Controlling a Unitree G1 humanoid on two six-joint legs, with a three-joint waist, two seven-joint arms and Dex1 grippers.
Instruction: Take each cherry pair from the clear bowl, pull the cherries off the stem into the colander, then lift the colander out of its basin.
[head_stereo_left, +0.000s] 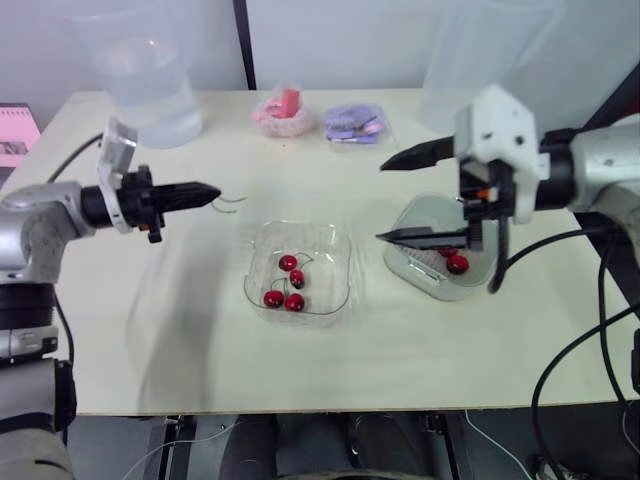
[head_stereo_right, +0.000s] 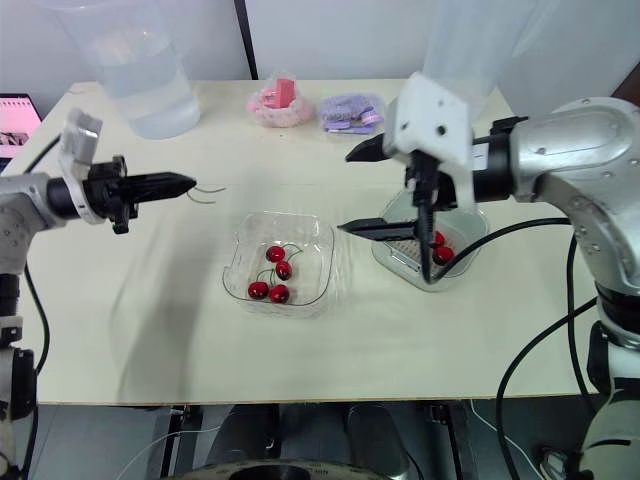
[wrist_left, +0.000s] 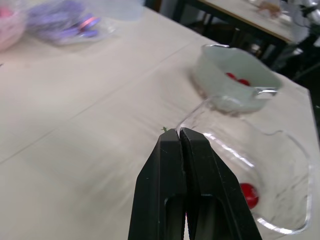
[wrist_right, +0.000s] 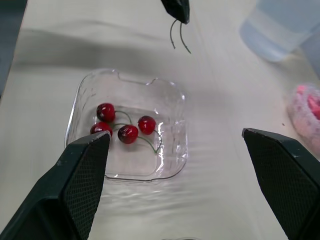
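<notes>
The clear bowl (head_stereo_left: 336, 250) sits mid-table holding two stemmed pairs of red cherries (head_stereo_left: 288, 264). To its right stands the pale basin (head_stereo_left: 428, 212) with the colander inside, and loose cherries (head_stereo_left: 457, 264) lie in it. My left gripper (head_stereo_left: 211, 194) hovers left of the bowl, shut on a bare green stem (head_stereo_left: 231, 203) that curls out from its tips. In the right wrist view that stem (wrist_right: 178, 38) hangs above the bowl (wrist_right: 172, 100). My right gripper (head_stereo_left: 383, 201) is wide open and empty, between the bowl and the basin, above the table.
A clear water pitcher (head_stereo_left: 150, 85) stands at the back left and another clear container (head_stereo_left: 480, 60) at the back right. A pink packet (head_stereo_left: 283, 112) and a purple packet (head_stereo_left: 352, 122) lie at the back centre. Cables hang off the right edge.
</notes>
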